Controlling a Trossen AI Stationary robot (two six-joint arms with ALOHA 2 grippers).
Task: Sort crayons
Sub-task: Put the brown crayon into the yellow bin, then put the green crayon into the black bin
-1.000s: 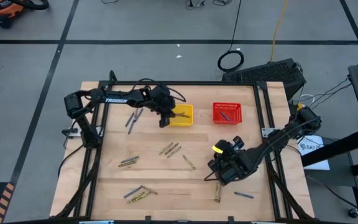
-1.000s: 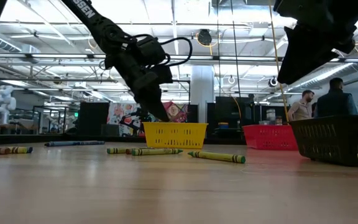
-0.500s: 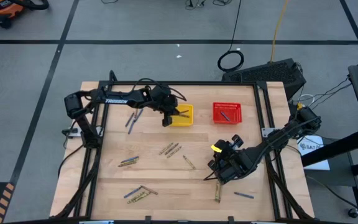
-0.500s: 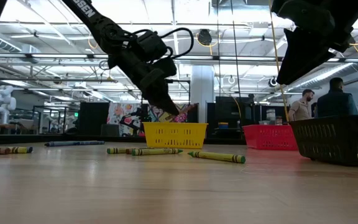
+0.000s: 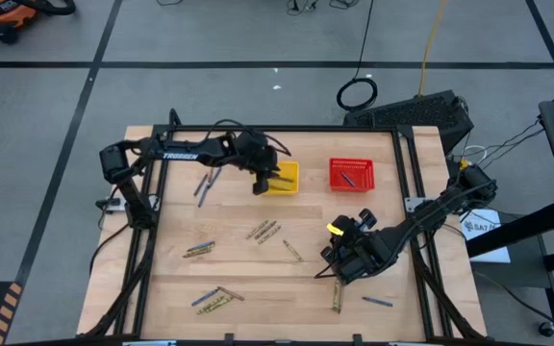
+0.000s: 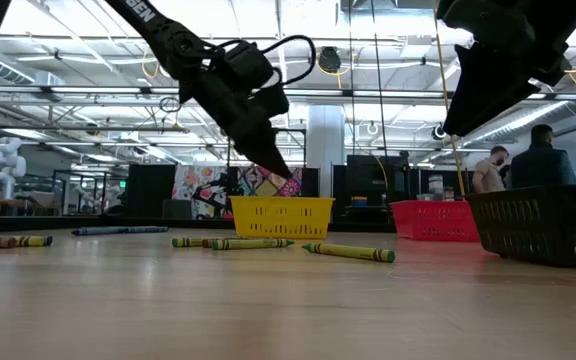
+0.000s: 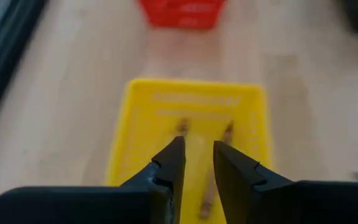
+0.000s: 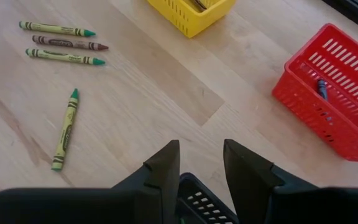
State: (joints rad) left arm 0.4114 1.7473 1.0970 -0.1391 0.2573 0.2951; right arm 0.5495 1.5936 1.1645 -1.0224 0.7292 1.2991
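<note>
Left gripper (image 5: 261,183) over yellow basket (image 5: 287,177), fingers parted, holding nothing; basket contents blurred in the left wrist view.

Crayons (image 5: 264,231): thin olive, brown and blue sticks scattered mid-frame and lower left on the table (image 5: 171,269); red basket (image 5: 352,174) upper right holds one; right gripper (image 5: 333,266) open above black basket (image 6: 538,222), partly hidden.
</note>
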